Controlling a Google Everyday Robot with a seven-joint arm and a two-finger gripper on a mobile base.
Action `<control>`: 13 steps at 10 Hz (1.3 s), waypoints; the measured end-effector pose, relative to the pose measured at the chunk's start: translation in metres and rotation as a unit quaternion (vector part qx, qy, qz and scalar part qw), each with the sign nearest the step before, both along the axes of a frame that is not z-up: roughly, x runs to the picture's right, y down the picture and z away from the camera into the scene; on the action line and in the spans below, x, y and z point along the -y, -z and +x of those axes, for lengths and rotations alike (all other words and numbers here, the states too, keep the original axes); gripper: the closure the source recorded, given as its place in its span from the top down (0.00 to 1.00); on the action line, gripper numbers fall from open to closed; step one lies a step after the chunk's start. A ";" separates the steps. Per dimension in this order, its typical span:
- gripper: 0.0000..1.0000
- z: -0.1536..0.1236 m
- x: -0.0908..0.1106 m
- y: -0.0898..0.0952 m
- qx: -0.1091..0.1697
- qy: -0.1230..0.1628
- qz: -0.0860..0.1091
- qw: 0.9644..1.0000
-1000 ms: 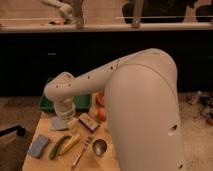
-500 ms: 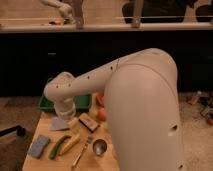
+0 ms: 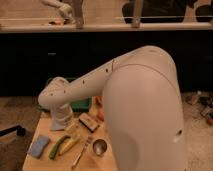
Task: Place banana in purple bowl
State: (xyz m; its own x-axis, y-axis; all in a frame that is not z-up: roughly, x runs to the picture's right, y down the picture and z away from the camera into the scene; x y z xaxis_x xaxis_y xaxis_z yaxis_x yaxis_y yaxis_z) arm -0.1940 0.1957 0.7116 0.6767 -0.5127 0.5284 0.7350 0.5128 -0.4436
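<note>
The yellow banana (image 3: 70,145) lies on the wooden table (image 3: 45,132) next to a green elongated vegetable (image 3: 57,148). A small round dark bowl with a shiny inside, the purple bowl (image 3: 100,147), sits to the banana's right, beyond a utensil (image 3: 81,152). My white arm reaches down from the right. Its gripper (image 3: 66,128) hangs well above the table, behind the banana's far end and apart from the bowl.
A blue sponge (image 3: 39,145) lies at the table's left. A brown box (image 3: 89,120) sits mid-table, and an orange object (image 3: 100,111) is partly hidden by my arm. A green tray (image 3: 80,103) stands at the back. My large arm body blocks the right side.
</note>
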 end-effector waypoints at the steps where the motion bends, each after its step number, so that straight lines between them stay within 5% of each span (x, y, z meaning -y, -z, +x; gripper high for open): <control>1: 0.80 0.002 -0.005 0.003 0.000 0.002 0.001 1.000; 7: 0.80 0.010 -0.058 -0.018 -0.008 0.011 -0.041 0.999; 13: 0.80 0.013 -0.078 -0.035 -0.022 0.016 -0.078 0.997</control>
